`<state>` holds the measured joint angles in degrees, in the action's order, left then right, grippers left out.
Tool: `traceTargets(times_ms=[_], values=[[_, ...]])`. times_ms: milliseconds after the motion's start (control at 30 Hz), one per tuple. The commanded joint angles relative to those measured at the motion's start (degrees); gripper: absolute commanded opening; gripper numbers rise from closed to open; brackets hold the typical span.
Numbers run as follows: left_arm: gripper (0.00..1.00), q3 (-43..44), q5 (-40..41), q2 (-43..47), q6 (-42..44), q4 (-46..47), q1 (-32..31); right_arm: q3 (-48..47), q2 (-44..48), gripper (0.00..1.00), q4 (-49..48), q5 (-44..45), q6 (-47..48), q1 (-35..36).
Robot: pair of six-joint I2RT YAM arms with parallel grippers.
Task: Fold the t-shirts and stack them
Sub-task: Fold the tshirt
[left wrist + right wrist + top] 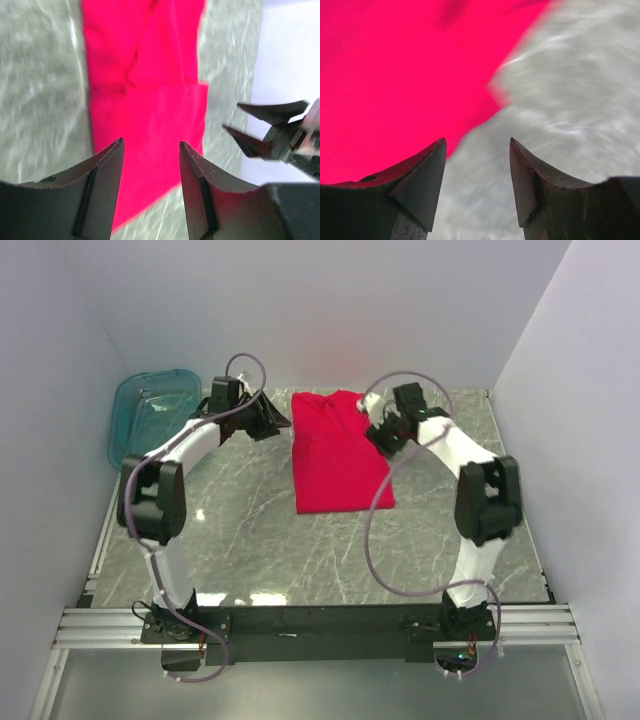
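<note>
A bright red t-shirt (338, 455) lies flat on the marble table, folded lengthwise into a tall narrow rectangle. My left gripper (281, 421) hovers at the shirt's upper left edge, open and empty; in the left wrist view (151, 145) the red t-shirt (145, 95) lies below its fingers. My right gripper (377, 432) hovers at the shirt's upper right edge, open and empty; in the right wrist view (477, 142) the red t-shirt (395, 80) fills the left side. The right gripper also shows in the left wrist view (255, 125).
A translucent teal plastic tub (150, 415) sits at the back left of the marble table (250, 530). White walls close the back and both sides. A black rail (320, 625) runs along the near edge.
</note>
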<state>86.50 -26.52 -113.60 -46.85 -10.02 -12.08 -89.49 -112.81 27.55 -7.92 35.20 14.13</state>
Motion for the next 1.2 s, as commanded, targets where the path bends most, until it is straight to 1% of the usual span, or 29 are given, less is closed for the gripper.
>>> traceTargets(times_ms=[0, 33, 67, 100, 133, 167, 200, 233, 267, 300, 333, 367, 433, 467, 567, 700, 933, 1033, 1067, 1133, 1167], values=[[0.53, -7.27, -1.6, 9.96, 8.61, -3.67, -1.54, 9.31, 14.16, 0.6, 13.99, -27.15, 23.53, -1.82], [0.53, -9.83, -1.95, 11.37, 10.01, -5.26, -2.5, 12.64, 16.38, 0.6, 16.63, -28.71, 36.21, -1.91], [0.53, -12.64, -2.21, 14.26, 10.11, -6.75, -3.12, 19.72, 18.57, 0.6, 17.96, -29.25, 40.26, -1.65], [0.54, -19.02, -2.04, 15.68, 9.68, -7.11, -4.09, 23.19, 22.6, 0.6, 17.28, -29.43, 43.17, -1.48], [0.54, -22.48, -1.52, 17.34, 8.98, -6.86, -5.05, 26.36, 24.55, 0.61, 16.32, -29.0, 46.16, -1.13], [0.54, -25.99, -0.9, 20.58, 7.75, -6.33, -7.06, 31.52, 26.31, 0.61, 12.57, -27.95, 45.84, -0.08], [0.55, -32.29, -1.33, 21.92, 4.87, -3.98, -7.95, 33.84, 28.94, 0.61, 10.09, -26.72, 45.05, 0.54], [0.56, -35.23, -1.6, 23.15, 3.1, -2.65, -8.66, 35.77, 29.92, 0.62, 7.8, -24.01, 43.04, 1.16], [0.59, -39.87, -1.34, 25.16, 0.99, -0.81, -10.15, 38.32, 30.63, 0.62, 2.73, -22.5, 41.37, 1.6], [0.61, -41.48, -1.42, 25.88, -1.99, 2.34, -10.94, 38.95, 30.64, 0.62, 0.68, -20.92, 38.74, 2.65], [0.62, -42.72, -1.08, 26.32, -3.32, 3.77, -12.17, 39.22, 30.46, 0.62, -0.73, -19.34, 38.37, 3.0], [0.63, -44.12, -0.55, 26.67, -4.47, 4.91, -12.7, 38.87, 29.76, 0.64, -1.18, -18.63, 37.75, 3.53], [0.65, -44.92, 0.85, 26.68, -7.2, 8.07, -13.41, 38.78, 28.27, 0.66, -3.36, -16.7, 36.18, 4.94], [0.65, -44.93, 1.38, 26.24, -7.9, 8.52, -13.5, 39.3, 27.83, 0.66, -4.6, -13.81, 35.73, 5.46], [0.65, -43.88, 3.67, 24.31, -9.66, 9.49, -13.76, 39.4, 26.33, 0.66, -7.68, -10.63, 34.76, 6.43], [0.65, -42.82, 5.08, 21.76, -11.76, 11.25, -13.76, 39.13, 24.66, 0.66, -9.44, -8.96, 34.41, 6.52], [0.64, -38.87, 7.1, 15.7, -14.06, 10.37, -13.85, 39.83, 24.31, 0.66, -10.15, -9.3, 35.81, 6.52], [0.61, -37.63, 7.71, 14.12, -14.15, 10.28, -13.85, 40.62, 24.75, 0.66, -9.45, -9.3, 37.22, 6.44], [0.56, -37.63, 7.8, 13.94, -14.15, 10.37, -13.85, 41.24, 25.01, 0.66, -9.18, -9.39, 37.83, 6.44], [0.5, -37.72, 7.54, 13.5, -14.06, 11.34, -13.85, 41.68, 25.45, 0.66, -8.22, -9.48, 39.76, 6.44], [0.42, -37.72, 7.28, 13.32, -13.97, 11.6, -13.85, 42.12, 25.45, 0.66, -7.95, -9.74, 40.12, 6.44]])
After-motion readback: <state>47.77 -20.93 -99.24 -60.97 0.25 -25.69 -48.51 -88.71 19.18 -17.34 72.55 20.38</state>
